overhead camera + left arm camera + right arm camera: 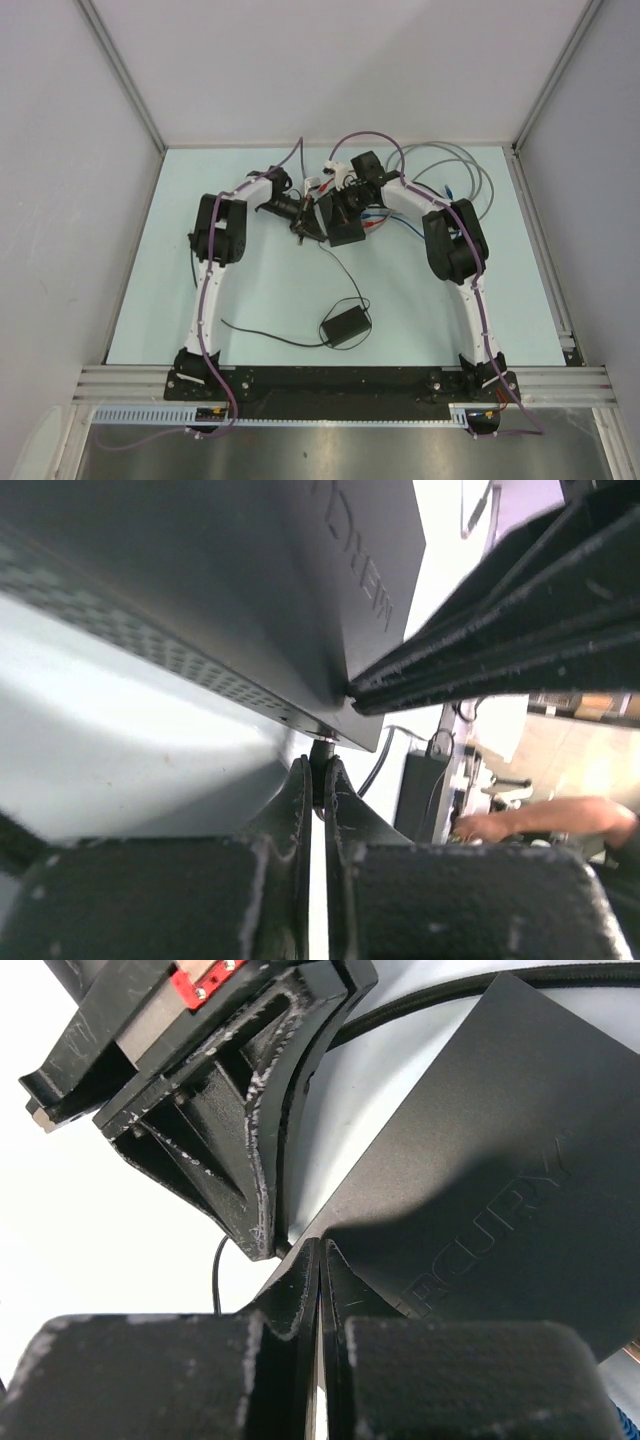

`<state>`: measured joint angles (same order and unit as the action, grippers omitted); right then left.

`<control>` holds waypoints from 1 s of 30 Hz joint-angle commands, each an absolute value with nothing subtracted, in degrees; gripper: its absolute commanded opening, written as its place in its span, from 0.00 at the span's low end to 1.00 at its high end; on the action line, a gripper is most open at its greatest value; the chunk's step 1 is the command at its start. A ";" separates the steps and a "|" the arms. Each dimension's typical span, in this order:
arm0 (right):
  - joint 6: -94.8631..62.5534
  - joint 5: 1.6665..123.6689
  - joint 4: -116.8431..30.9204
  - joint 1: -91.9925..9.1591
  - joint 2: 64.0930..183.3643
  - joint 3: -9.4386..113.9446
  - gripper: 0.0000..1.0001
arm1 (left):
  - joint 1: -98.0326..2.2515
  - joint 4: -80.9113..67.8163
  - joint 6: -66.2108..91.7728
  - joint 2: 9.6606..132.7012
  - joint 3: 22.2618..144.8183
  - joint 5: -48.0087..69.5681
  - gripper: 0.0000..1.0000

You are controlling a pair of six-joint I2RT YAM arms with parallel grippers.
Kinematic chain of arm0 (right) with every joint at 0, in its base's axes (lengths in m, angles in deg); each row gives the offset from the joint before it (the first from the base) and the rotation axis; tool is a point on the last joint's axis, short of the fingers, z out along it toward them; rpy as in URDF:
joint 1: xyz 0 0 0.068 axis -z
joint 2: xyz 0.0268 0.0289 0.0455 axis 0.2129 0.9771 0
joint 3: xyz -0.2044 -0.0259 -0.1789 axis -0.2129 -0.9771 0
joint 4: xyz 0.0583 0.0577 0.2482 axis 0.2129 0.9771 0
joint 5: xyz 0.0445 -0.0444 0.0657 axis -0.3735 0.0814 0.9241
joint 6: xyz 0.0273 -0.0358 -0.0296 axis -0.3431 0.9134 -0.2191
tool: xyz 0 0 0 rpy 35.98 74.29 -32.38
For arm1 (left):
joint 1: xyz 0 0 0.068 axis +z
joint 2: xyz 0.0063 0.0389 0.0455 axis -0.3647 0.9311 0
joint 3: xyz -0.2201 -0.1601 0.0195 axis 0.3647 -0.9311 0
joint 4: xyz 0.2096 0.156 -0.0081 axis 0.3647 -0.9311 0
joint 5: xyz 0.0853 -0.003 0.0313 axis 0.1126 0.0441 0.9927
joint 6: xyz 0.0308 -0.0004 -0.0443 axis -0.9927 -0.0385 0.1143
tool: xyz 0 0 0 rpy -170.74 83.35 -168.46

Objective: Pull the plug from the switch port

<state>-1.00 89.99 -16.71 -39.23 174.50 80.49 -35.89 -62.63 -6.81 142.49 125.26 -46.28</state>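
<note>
The switch [345,236] is a flat matte-black box at the middle back of the table, between both arms. In the left wrist view its top face fills the upper frame, and a small black plug [322,760] sits in its edge. My left gripper [321,770] is shut on that plug, its tips just below the port. My right gripper [320,1252] is shut with nothing between its jaws, its tips resting against the switch [480,1160] at its near edge. From the top, the left gripper [298,222] and right gripper [345,205] nearly meet.
A smaller black power adapter [345,325] lies nearer the arm bases, its thin black cord [270,335] trailing left and up toward the switch. Grey and coloured cables [460,175] loop at the back right. Walls close off the table on three sides.
</note>
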 commanded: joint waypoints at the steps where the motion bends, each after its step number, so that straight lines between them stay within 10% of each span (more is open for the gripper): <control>1: 0.86 79.90 -10.77 -39.01 180.90 77.34 0.00 | -35.46 -73.32 -17.58 144.48 121.94 -40.54 0.01; 27: 1.21 80.08 -10.33 -39.18 181.52 77.96 0.00 | -31.76 -68.33 -15.24 135.79 115.94 -30.63 0.00; 30: 1.21 80.08 -10.33 -39.18 181.52 77.96 0.00 | -31.67 -65.79 -12.60 135.26 119.11 -21.93 0.23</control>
